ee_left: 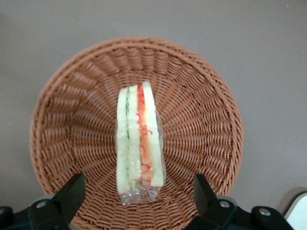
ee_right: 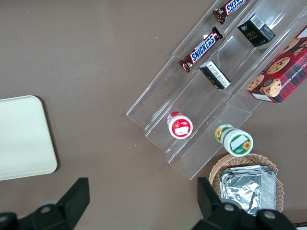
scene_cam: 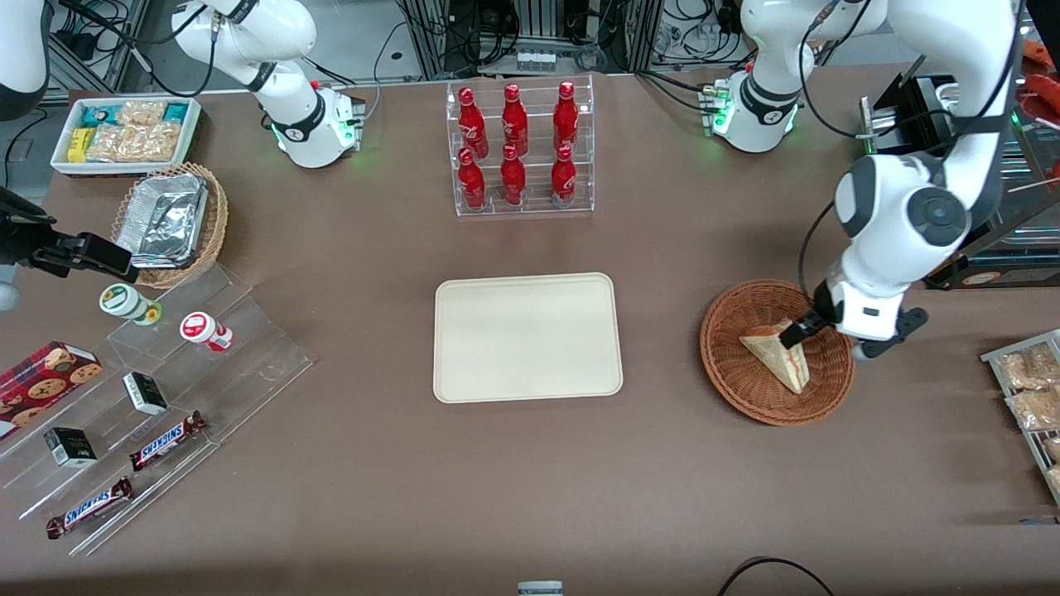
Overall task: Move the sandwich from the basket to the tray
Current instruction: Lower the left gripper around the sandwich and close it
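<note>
We see the sandwich [ee_left: 139, 141] as a clear-wrapped triangular wedge of pale white bread, its cut edge showing green layers beside a pink-red one. It lies in the round reddish-brown wicker basket [ee_left: 201, 96], roughly in the middle of the bowl. The tool [ee_left: 136, 196] hangs well above the basket with its two dark fingers [ee_left: 72, 191] spread wide, one on either side of the sandwich's wrapped end, gripping nothing and not touching the bread. In the front view the tool [scene_cam: 797, 333] sits over the basket at the working arm's end of the brown surface [scene_cam: 497, 497]. The cream-beige tray [scene_cam: 527, 337] lies flat near the middle of the surface, well apart from the basket. Farther from the front camera than the tray stands a clear rack of red bottles [scene_cam: 517, 149].
</note>
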`<move>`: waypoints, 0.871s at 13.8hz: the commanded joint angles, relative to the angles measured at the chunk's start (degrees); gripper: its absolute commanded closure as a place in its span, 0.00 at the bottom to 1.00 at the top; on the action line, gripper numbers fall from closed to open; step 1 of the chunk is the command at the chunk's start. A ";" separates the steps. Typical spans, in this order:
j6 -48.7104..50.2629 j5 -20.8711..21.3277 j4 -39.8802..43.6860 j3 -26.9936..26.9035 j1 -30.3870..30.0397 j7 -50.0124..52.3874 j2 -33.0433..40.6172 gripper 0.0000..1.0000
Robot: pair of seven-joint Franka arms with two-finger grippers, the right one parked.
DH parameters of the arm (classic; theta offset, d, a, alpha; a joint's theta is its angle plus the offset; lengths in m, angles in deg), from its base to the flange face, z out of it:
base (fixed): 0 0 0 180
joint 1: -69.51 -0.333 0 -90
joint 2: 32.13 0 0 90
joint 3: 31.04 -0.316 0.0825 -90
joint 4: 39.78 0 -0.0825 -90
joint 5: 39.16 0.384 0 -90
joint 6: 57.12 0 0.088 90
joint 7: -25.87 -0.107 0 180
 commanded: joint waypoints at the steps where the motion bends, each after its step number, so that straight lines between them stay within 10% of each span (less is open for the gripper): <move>1: -1.43 0.27 -0.06 0.02 0.28 1.56 -1.65 0.00; 10: -4.50 3.16 -0.06 -0.07 0.19 1.56 -8.24 0.02; 12: -4.50 4.23 0.20 -0.07 0.02 1.64 -8.86 0.38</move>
